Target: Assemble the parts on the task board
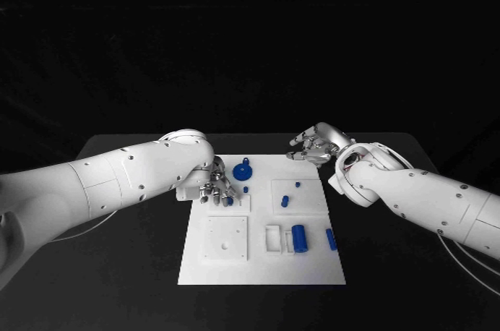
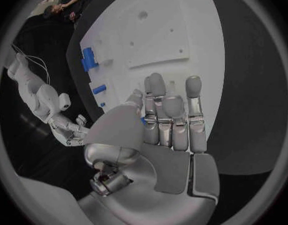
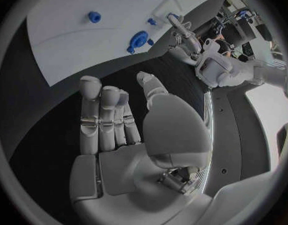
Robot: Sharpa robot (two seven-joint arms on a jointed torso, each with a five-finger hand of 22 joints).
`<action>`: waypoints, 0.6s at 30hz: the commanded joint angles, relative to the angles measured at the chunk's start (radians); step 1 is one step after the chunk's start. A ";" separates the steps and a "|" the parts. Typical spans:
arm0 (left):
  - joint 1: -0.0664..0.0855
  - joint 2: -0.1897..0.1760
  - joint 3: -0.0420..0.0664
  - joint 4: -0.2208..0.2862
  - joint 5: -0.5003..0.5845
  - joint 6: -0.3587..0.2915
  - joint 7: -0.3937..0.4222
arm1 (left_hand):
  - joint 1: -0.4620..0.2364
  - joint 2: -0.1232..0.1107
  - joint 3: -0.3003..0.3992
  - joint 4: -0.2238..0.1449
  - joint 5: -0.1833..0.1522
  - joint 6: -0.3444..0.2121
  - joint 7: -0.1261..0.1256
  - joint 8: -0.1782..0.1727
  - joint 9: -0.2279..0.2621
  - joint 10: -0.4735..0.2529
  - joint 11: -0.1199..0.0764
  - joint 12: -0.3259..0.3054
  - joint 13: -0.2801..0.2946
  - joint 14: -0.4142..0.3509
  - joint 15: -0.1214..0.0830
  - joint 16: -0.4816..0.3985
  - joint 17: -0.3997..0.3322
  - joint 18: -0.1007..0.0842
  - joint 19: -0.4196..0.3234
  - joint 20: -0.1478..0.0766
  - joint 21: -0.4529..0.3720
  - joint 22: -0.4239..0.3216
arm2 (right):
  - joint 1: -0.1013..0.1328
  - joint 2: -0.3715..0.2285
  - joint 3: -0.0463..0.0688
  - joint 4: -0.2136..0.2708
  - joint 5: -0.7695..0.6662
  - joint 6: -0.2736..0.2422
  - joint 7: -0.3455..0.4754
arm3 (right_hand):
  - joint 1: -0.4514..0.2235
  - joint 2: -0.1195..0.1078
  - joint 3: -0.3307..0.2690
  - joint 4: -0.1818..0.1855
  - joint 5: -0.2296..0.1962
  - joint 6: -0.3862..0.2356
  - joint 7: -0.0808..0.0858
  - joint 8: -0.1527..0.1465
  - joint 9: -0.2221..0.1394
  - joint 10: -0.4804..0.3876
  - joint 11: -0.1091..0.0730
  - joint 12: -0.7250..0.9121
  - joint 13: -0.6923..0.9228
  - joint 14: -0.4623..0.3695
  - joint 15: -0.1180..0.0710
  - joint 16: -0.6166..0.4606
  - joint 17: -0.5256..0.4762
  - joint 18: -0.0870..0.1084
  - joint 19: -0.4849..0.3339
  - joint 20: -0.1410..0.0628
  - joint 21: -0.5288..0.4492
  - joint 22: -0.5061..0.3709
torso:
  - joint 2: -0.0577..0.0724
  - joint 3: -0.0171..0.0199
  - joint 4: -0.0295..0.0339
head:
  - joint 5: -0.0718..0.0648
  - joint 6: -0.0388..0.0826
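The white task board (image 1: 261, 262) lies mid-table. On it are a round blue part with a handle (image 1: 243, 173), small blue pegs (image 1: 285, 199), a blue cylinder (image 1: 299, 237) and a blue bar (image 1: 330, 238). My left hand (image 1: 214, 186) hovers at the board's left edge, its fingers close together. A small blue piece (image 2: 144, 120) shows between its thumb and fingers, seemingly pinched. My right hand (image 1: 318, 144) is raised beyond the board's far right corner. Its fingers (image 3: 103, 115) are straight and apart and hold nothing.
A square white block (image 1: 226, 237) and a slotted white holder (image 1: 274, 238) sit on the near half of the board. Black table (image 1: 136, 266) surrounds the board on all sides.
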 commanded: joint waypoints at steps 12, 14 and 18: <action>0.000 0.000 0.000 0.004 0.005 -0.018 0.020 | -0.001 -0.016 0.005 -0.002 -0.006 0.003 -0.001 0.003 0.001 0.051 0.001 -0.004 -0.001 -0.004 -0.003 -0.004 0.000 -0.007 0.001 0.000 -0.004 0.019 | -0.001 0.000 0.000 0.001 -0.003 0.011 0.006 | -0.013 0.000 0.005 0.001 0.003 0.001 0.002 -0.004 -0.001 -0.003 0.002 -0.003 -0.001 0.001 -0.003 -0.005 -0.002 0.013 0.041 0.000 -0.006 0.054 | 0.000 0.0000 -0.0001 | -0.003 0.002; 0.000 -0.002 0.001 0.005 0.005 -0.015 0.020 | -0.001 -0.019 0.005 -0.002 -0.006 0.003 -0.001 0.003 0.002 0.051 0.001 -0.004 -0.001 -0.003 -0.003 -0.003 0.000 -0.007 0.001 0.000 -0.004 0.019 | -0.001 0.000 0.000 0.001 -0.003 0.011 0.006 | -0.013 0.000 0.005 0.001 0.003 0.001 0.002 -0.004 -0.001 -0.003 0.002 -0.003 -0.001 0.001 -0.003 -0.005 -0.002 0.013 0.041 0.000 -0.006 0.054 | 0.000 -0.0003 0.0002 | -0.004 0.002; 0.000 -0.007 0.001 0.008 0.005 -0.014 0.020 | -0.006 -0.032 0.011 0.006 -0.007 0.003 -0.001 0.003 0.002 0.051 0.001 -0.004 -0.002 -0.004 -0.003 -0.004 0.000 -0.007 0.001 0.000 -0.005 0.019 | -0.002 0.000 0.000 0.001 -0.003 0.010 0.007 | -0.013 0.000 0.005 0.001 0.003 0.001 0.002 -0.004 -0.001 -0.003 0.002 -0.003 -0.001 0.001 -0.003 -0.005 -0.002 0.013 0.041 0.000 -0.006 0.054 | 0.000 -0.0008 0.0004 | -0.004 0.002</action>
